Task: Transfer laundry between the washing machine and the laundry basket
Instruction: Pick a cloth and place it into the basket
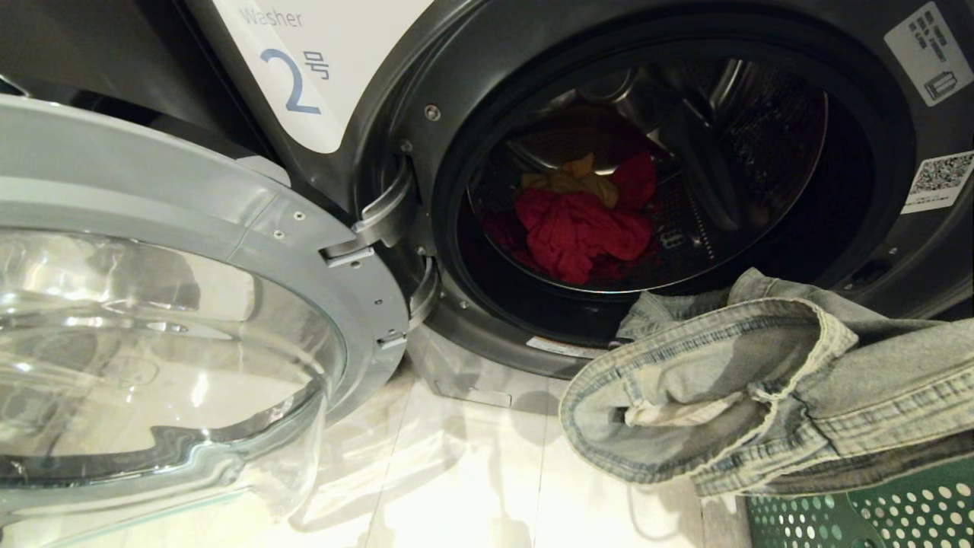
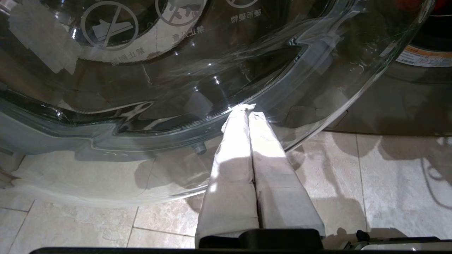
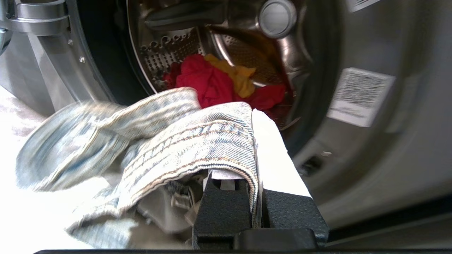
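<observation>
My head cam looks down at the washing machine (image 1: 875, 228), dark grey, white label w/ a "2", its glass door (image 1: 175, 320) swung wide open on the left. Inside the steel drum (image 1: 746, 129) lie a bright red garment (image 1: 582, 232) and an orange-yellow garment (image 1: 576, 177), the yellow one touching the red one's far edge, both toward the back of the drum.

My right gripper (image 3: 255, 141) is just in front of the drum opening, fingers clamped together on a fold of the faded light-blue denim garment (image 1: 730, 380). The cloth is pinched between the white-wrapped fingertips (image 3: 273, 151) and hangs out to the side; it looks like stitched denim. In the head view it is bunched low at right, off the floor, directly above the green laundry basket (image 1: 898, 514), whose holed rim shows at the bottom right corner.

My left gripper (image 2: 248, 110) is empty, fingers pressed together, tips close under the curved glass of the open door, over the pale tile floor (image 2: 388, 183).
</observation>
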`<state>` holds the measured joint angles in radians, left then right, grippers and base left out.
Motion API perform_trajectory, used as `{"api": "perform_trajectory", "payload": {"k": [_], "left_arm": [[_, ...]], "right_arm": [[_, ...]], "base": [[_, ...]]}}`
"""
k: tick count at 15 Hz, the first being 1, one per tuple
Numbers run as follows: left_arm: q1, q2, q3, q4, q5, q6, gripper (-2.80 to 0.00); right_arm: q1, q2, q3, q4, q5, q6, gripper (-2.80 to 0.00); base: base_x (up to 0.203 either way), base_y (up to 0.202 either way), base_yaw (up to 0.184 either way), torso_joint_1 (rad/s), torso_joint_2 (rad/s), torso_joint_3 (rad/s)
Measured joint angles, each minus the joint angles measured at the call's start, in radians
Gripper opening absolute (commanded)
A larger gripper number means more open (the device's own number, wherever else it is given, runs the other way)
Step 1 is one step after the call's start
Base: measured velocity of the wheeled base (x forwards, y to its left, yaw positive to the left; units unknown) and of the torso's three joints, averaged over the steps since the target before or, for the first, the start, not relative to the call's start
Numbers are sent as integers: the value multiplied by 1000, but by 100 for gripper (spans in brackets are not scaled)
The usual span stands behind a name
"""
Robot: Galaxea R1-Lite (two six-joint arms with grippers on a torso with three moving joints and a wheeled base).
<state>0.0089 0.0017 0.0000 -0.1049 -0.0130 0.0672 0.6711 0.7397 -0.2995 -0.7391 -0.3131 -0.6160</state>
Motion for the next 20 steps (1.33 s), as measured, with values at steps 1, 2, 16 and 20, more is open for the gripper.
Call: {"api": "perform_trajectory", "payload": {"k": [1, 2, 16, 20], "left_arm": [[0, 0, 0, 0, 0, 0, -280], [0, 0, 0, 0, 0, 0, -280], [0, 0, 0, -1, -2, 0, -280], [0, 0, 0, 0, 0, -1, -280]], "right_arm": [[0, -43, -30, 70, 4, -6, -280], [0, -81, -59, 134, 7, -9, -280], [-1, -227, -153, 331, 10, -56, -280], [-1, -216, -169, 355, 0, -55, -280]], "base": [[0, 0, 0, 0, 0, 0], [0, 0, 0, 0, 0, 0], [1, 7, -104, 4, 3, 3], [2, 8, -175, 2, 3, 2]]}}
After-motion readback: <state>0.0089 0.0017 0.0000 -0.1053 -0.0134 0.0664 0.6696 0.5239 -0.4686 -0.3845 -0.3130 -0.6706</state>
